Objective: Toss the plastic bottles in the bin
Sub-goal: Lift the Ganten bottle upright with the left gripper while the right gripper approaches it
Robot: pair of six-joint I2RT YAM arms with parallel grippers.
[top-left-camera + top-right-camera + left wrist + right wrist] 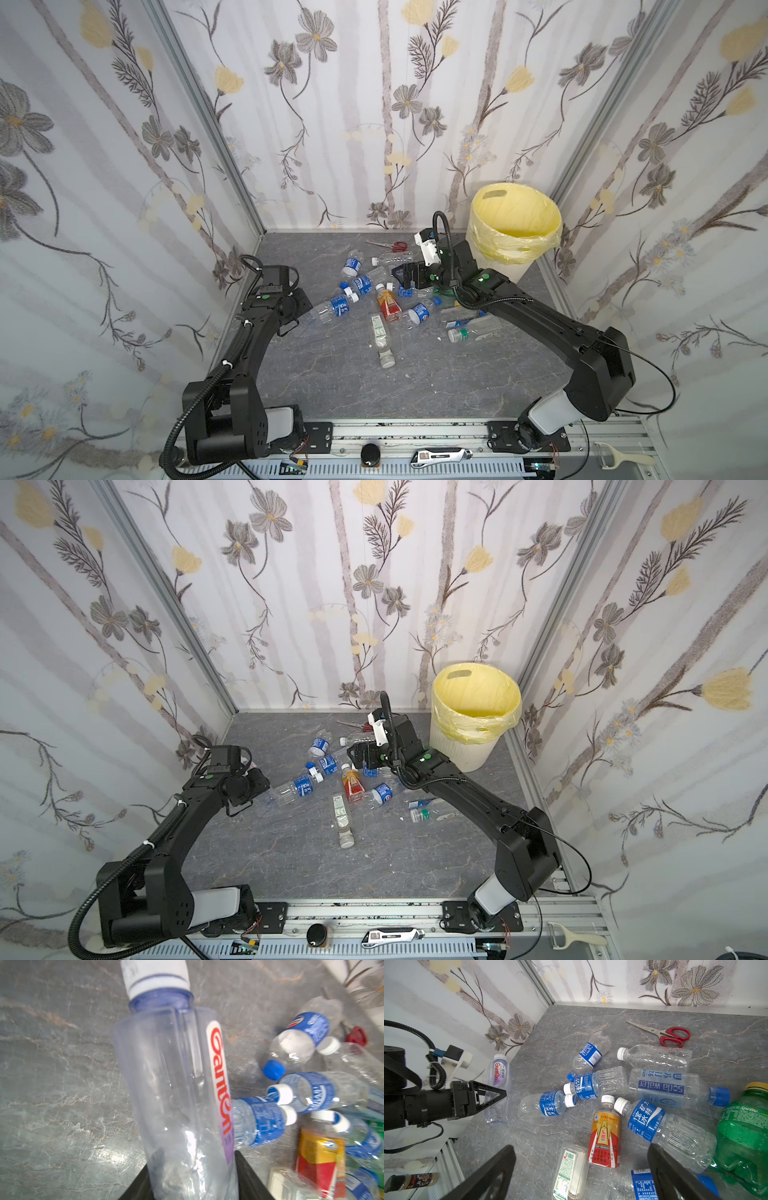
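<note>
Since the clear thin-walled plastic bottle with a white cap and red lettering looks empty, I judge it light, slick and easily dented, so the left claw, pinched across its lower body left of centre in both top views by the edge of the grey marbled table, should squeeze gently. At centre lie the other plastic bottles, mostly clear with blue labels, one orange, best taken mid-body; the right claw hangs over them, spread wide and empty. At the right rear stands the round white ribbed bin with its pale yellow liner.
</note>
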